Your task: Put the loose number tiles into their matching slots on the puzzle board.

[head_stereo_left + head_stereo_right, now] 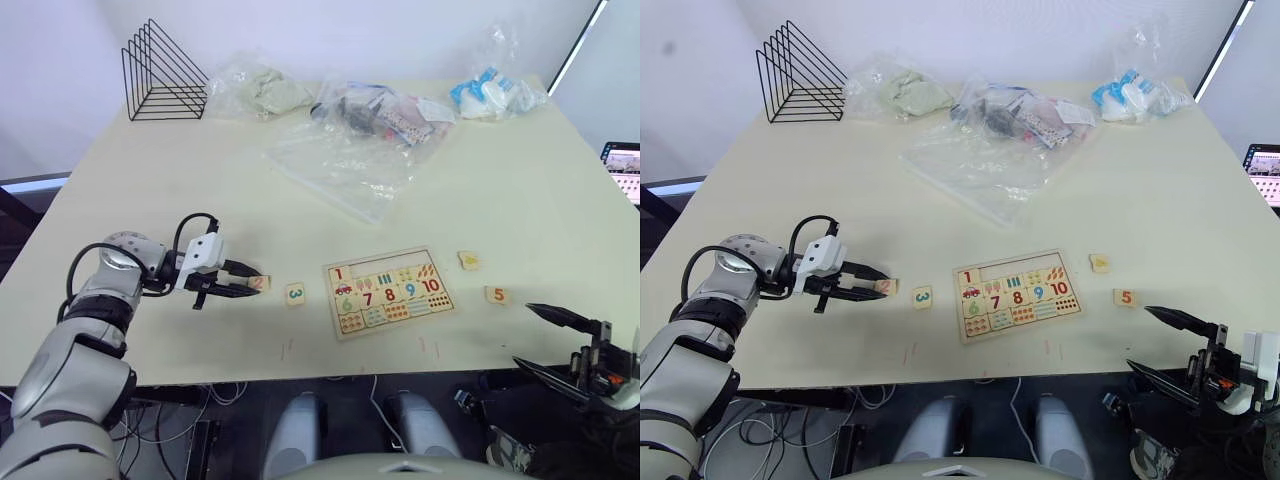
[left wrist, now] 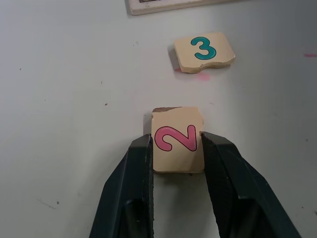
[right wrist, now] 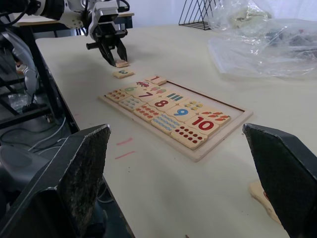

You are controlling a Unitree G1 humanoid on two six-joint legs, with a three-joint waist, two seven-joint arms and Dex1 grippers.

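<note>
The puzzle board [image 1: 380,258] lies near the table's front edge, its red 1 seated at the top left and open slots beside it. Loose number tiles lie around it: the 2 tile [image 2: 176,139] and the 3 tile [image 1: 295,293] to its left, a yellow-marked tile [image 1: 468,260] and the 5 tile [image 1: 497,295] to its right. My left gripper [image 1: 245,285] is low on the table, shut on the 2 tile, one finger pressed against each side. My right gripper [image 1: 524,335] hangs wide open off the front right edge, holding nothing.
Clear plastic bags [image 1: 350,150] are spread over the middle and back of the table, more bagged items [image 1: 495,90] at the back right. A black wire rack [image 1: 162,75] stands at the back left. A screen [image 1: 625,160] sits past the right edge.
</note>
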